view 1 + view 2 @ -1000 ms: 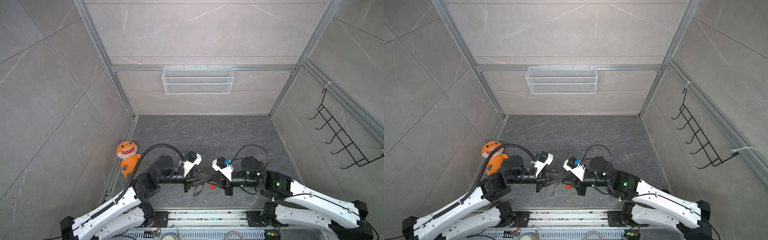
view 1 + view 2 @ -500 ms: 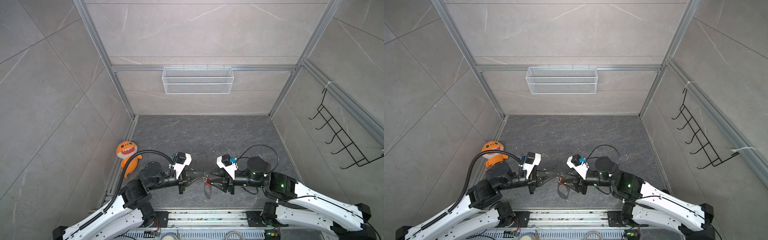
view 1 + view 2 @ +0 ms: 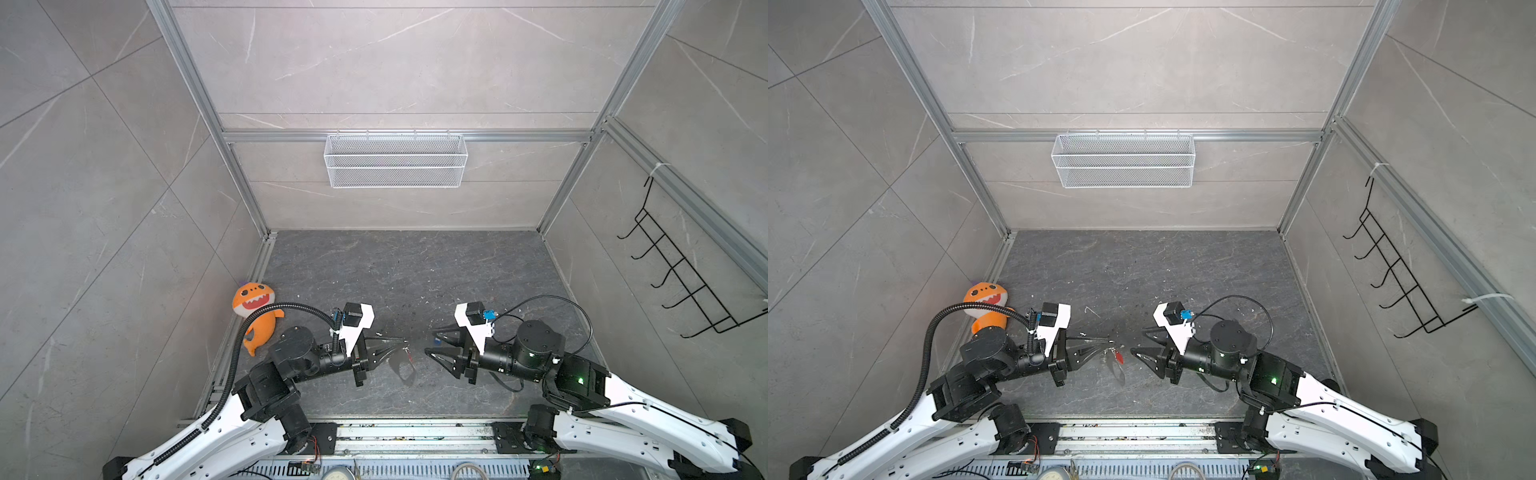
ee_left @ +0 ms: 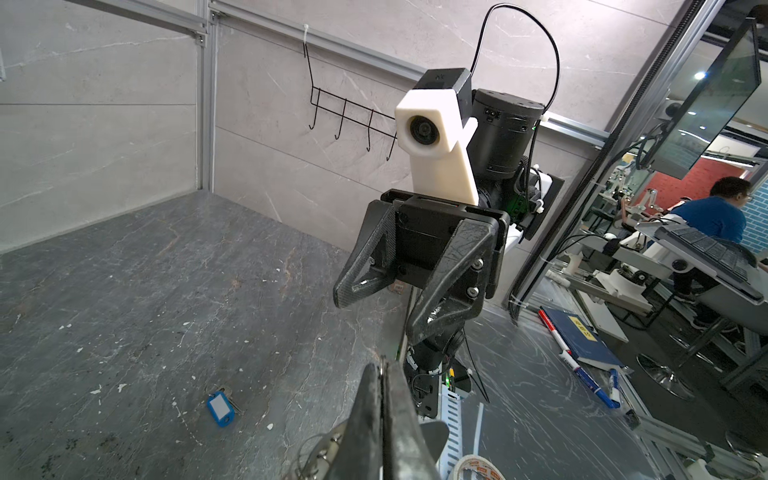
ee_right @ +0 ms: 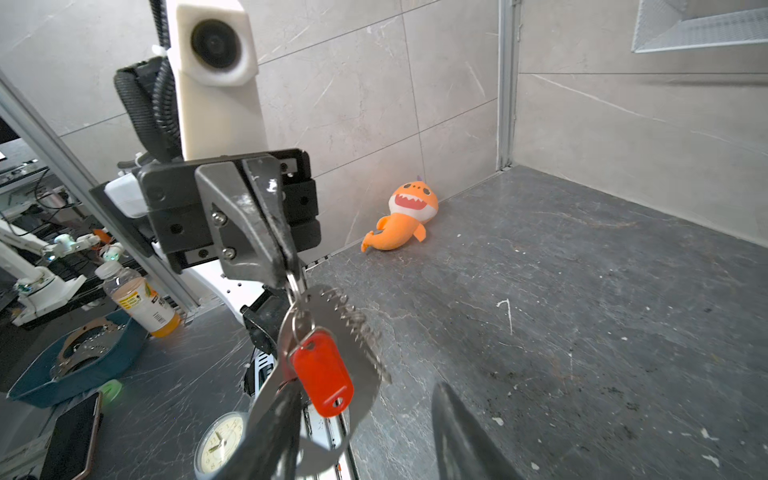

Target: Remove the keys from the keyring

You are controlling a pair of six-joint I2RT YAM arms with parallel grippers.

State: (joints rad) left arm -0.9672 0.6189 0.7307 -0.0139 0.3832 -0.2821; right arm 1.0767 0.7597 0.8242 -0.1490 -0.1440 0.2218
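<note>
Above the dark floor (image 3: pixel 415 270), my right claw (image 3: pixel 429 342) hung with its fingers apart and empty, facing my left claw (image 5: pixel 291 270), which was clamped on the keyring (image 5: pixel 328 305). The red-tagged key (image 5: pixel 322 374) dangled from it. The blue-tagged key (image 4: pixel 220 409) lay loose on the floor.

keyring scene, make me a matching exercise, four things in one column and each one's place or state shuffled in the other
Things:
1. key with the red-orange plastic tag
2. key with the blue plastic tag
3. orange plush shark toy
4. right gripper

Places or states:
A. open, holding nothing
B. at the foot of the left wall
C. loose on the dark stone floor, off the ring
D. hanging from the silver keyring with flat grey fob, which is pinched in the shut left gripper

Pairs: 1-D, 2-C, 3-B, 4-A
</note>
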